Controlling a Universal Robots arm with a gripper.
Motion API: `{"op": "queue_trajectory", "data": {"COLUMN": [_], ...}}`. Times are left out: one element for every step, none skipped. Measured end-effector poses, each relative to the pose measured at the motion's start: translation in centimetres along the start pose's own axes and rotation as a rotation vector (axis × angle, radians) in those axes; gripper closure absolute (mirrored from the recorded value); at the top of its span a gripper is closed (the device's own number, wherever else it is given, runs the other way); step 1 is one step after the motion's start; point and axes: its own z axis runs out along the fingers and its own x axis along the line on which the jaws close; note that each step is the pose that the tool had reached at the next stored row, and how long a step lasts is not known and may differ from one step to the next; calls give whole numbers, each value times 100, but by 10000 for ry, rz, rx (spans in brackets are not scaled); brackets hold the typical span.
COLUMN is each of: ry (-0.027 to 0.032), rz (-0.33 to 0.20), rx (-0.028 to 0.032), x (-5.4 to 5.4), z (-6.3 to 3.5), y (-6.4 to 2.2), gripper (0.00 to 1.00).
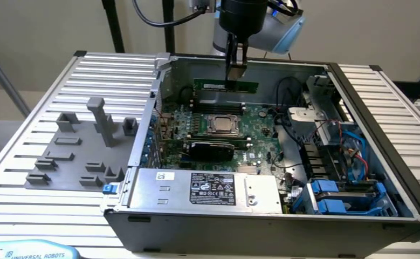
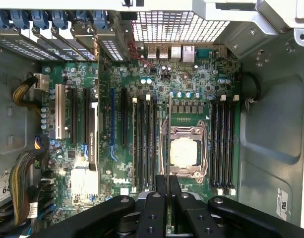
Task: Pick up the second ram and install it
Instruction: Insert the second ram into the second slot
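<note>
While tool grips 2nd ram, mobo, CPU beneath

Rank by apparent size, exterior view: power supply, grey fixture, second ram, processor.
1. power supply and grey fixture: look alike, supply nearer the camera, so unranked.
2. second ram: long, thin.
3. processor: smallest, though close to the ram in area.
</note>
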Motion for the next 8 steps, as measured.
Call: {"op": "queue_trajectory", "data": {"ry": [-1,-2,-1,-1,-1,-1,-1,-1], "rz": [0,0,0,0,1,1,-1,-1], "rx": [0,1,1,0,1,0,1,0], "x": [0,0,0,0,1,2,5,11], "z": [6,22,39,57,77,94,111,131], "y": [0,0,-1,-1,-2,-2,-3,-4], "gripper": [86,86,86,86,86,86,86,86]}}
